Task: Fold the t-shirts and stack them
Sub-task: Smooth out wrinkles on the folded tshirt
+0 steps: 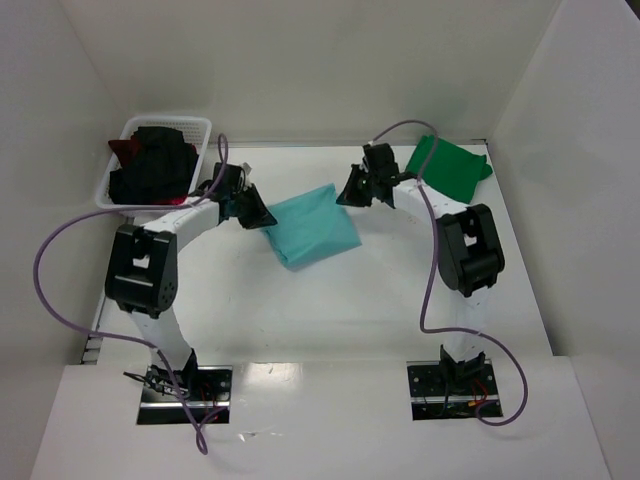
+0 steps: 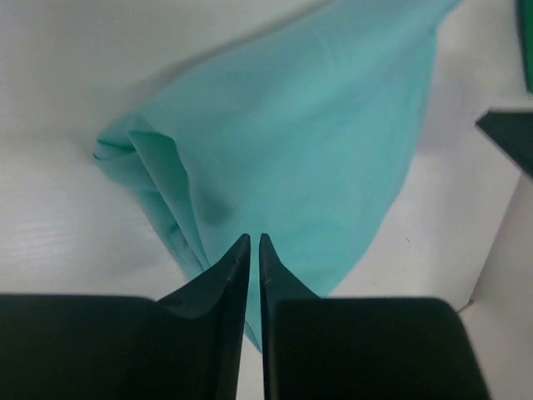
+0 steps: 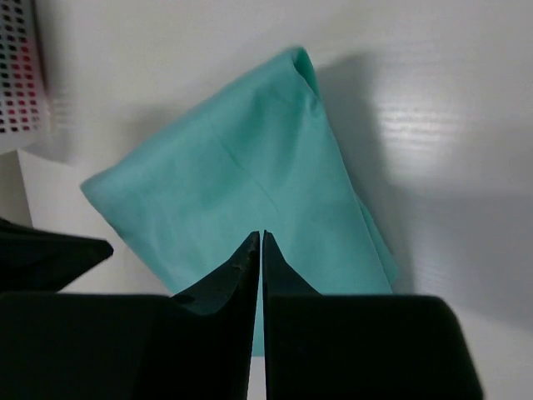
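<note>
While the teal t-shirt (image 1: 312, 226) lies folded into a slanted rectangle near the middle of the bench (image 1: 330, 310), I have a claw at each end of its far edge. My left claw (image 2: 254, 240) is clenched at the shirt's left corner. Its two black fingers stand almost together, and teal cloth shows in the thin slit between them and runs under the tips, but I am hovering above that corner, holding nothing. From this wrist I see stacked folds along the shirt's left side, and the cloth widens away from me towards my other claw.

My right claw (image 3: 259, 236) is clenched the same way, empty, above the far right corner, again with teal showing in the narrow gap between the fingers. Beyond it the shirt spreads flat and smooth, with one doubled edge along the right.

The green t-shirt (image 1: 450, 168) lies folded by the far right corner of the bench, well apart from the teal one. My right wrist sits between the two, and from above it overlaps the green shirt's near left corner.

The white lattice basket (image 1: 205, 128) stands at the far left corner, just beside my left wrist. A black t-shirt (image 1: 152, 172) is heaped in it, and a dark red t-shirt (image 1: 122, 150) shows at the left rim.

A purple cable (image 1: 45, 290) loops wide off my left arm towards the left edge of the bench. Another trails down my right arm to the near edge.
</note>
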Controlling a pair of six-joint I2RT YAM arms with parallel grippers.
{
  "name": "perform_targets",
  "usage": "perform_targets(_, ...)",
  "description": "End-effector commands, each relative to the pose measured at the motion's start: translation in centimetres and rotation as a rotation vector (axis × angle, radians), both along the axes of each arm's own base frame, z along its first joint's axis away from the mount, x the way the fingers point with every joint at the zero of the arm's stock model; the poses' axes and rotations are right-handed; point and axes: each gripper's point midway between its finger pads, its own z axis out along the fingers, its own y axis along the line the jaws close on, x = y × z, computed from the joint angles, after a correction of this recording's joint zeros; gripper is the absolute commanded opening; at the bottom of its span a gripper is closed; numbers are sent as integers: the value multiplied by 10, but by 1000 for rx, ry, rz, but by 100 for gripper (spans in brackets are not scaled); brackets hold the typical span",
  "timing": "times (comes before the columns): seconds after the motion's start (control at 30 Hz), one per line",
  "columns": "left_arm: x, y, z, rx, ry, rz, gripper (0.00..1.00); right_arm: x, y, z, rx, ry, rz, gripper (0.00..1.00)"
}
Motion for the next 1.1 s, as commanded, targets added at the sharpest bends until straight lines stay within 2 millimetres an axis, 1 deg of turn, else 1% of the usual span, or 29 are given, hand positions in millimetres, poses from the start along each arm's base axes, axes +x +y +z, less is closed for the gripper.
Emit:
perform_targets(0.0,23,-1,-20,18,-13,6,13,-32,22,-24,3,39,59,8)
perform_targets(0.03,24,-2,-26,15,0,13,13,-40,32,-29,1,43,82,8)
perform_targets(0.07,29,-3,-34,16,5,13,11,-44,35,-34,-3,48,79,8)
perform_targets(0.1,29,-3,-40,18,18,13,11,-48,39,-36,1,54,84,8)
perform_targets(0.13,32,-3,-41,18,17,13,11,-51,43,-44,-3,62,93,8)
perform_targets(0.17,31,-1,-53,31,41,19,11,-57,51,-44,2,67,107,8)
perform_targets(0.2,35,-2,-54,31,40,19,11,-61,56,-50,-4,79,117,8)
perform_targets(0.23,41,-3,-52,35,26,12,11,-64,60,-50,0,84,122,8)
perform_targets(0.27,41,2,-61,40,51,22,11,-71,69,-55,-5,93,143,8)
perform_targets(0.4,44,0,-56,12,49,-14,13,-82,80,-56,-12,102,163,8)
perform_targets(0.43,47,5,-53,17,43,-11,13,-86,83,-51,-11,98,172,8)
perform_targets(0.47,45,4,-48,16,38,-25,15,-87,83,-47,-5,104,165,8)
perform_targets(0.5,48,3,-44,14,26,-25,18,-84,85,-34,8,78,166,8)
perform_targets(0.53,48,2,-35,7,13,-40,20,-86,84,-31,8,78,166,8)
perform_targets(0.6,48,5,-18,-4,-14,-36,27,-82,85,-7,31,36,154,8)
perform_targets(0.63,44,3,-12,-16,-18,-59,33,-83,90,2,47,23,157,9)
perform_targets(0.67,42,1,1,-29,-35,-68,35,-83,90,7,52,15,157,9)
perform_targets(0.7,37,0,4,-32,-36,-84,36,-83,90,7,52,14,157,9)
perform_targets(0.73,33,-2,10,-46,-44,-95,38,-82,89,13,52,1,150,9)
perform_targets(0.77,22,-6,19,-76,-48,-121,38,-82,89,13,52,1,150,9)
perform_targets(0.8,13,-7,22,-88,-39,-132,38,-80,88,12,47,-2,143,9)
perform_targets(0.83,6,-8,24,-98,-43,-152,38,-82,87,9,43,6,143,9)
perform_targets(0.87,-6,-17,32,-117,-44,-184,38,-82,87,2,44,17,137,9)
perform_targets(0.9,-13,-20,31,-112,-38,-200,35,-84,86,-8,36,32,137,7)
perform_targets(0.93,-25,-23,24,-105,-15,-217,32,-86,87,-13,38,46,146,6)
perform_targets(0.97,-34,-31,26,-106,-17,-240,30,-92,89,-30,20,78,154,3)
perform_targets(1.0,-42,-33,23,-110,2,-242,27,-95,87,-39,9,97,153,2)
perform_targets(1.03,-49,-36,15,-113,32,-241,24,-99,91,-44,4,105,165,2)
perform_targets(1.07,-60,-39,8,-111,47,-254,20,-102,90,-51,-5,121,165,0)
